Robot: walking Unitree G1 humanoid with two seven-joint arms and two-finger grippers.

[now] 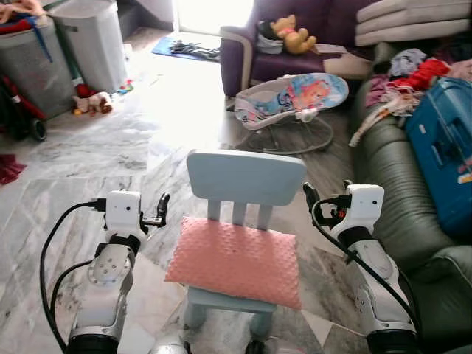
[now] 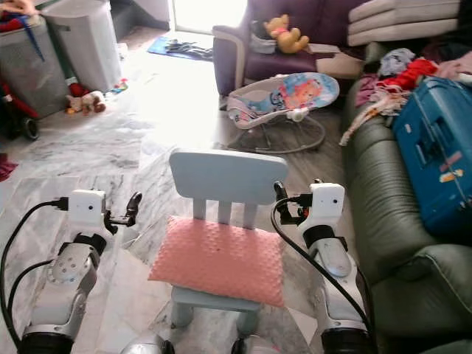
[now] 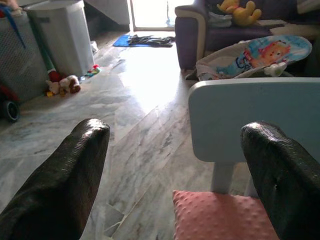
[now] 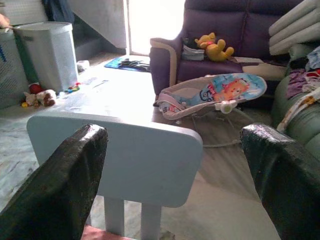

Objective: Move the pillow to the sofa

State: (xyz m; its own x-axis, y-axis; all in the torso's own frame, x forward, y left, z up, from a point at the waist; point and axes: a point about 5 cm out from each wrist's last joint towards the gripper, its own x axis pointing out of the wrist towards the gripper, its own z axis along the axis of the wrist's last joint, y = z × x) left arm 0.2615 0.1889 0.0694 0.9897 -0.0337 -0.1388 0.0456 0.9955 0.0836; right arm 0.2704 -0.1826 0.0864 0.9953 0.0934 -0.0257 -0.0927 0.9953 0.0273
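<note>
Left eye view: a pink pillow (image 1: pixel 236 259) lies flat on the seat of a small pale-blue chair (image 1: pixel 245 177) on a marble floor (image 1: pixel 110 155). The left claw (image 1: pixel 161 210) hangs just off the pillow's left edge and the right claw (image 1: pixel 313 200) just off its right, both at about seat-back height and above the pillow, neither touching it. A green sofa (image 1: pixel 391 192) runs along the robot's right, carrying a blue suitcase (image 1: pixel 446 147) and loose clothes (image 1: pixel 413 77).

Right eye view: the same scene, with bare green cushion showing nearer the robot than the suitcase, a likely landing spot.

Left wrist view: the left claw's two black fingers (image 3: pixel 60 180) stand wide apart, empty, with the pillow's corner low between them and the chair back beyond.

Right wrist view: the right claw's fingers (image 4: pixel 70 185) are likewise spread and empty, framing the chair back; a baby bouncer (image 4: pixel 215 95) and a purple armchair (image 4: pixel 200 35) with a yellow soft toy (image 4: pixel 216 45) sit behind.

The step in hand looks like the reach. To do it well, both claws probably need to drop to seat level and press in on opposite edges evenly, lifting clear of the chair back before turning right.

No brand, label or writing is legible.
</note>
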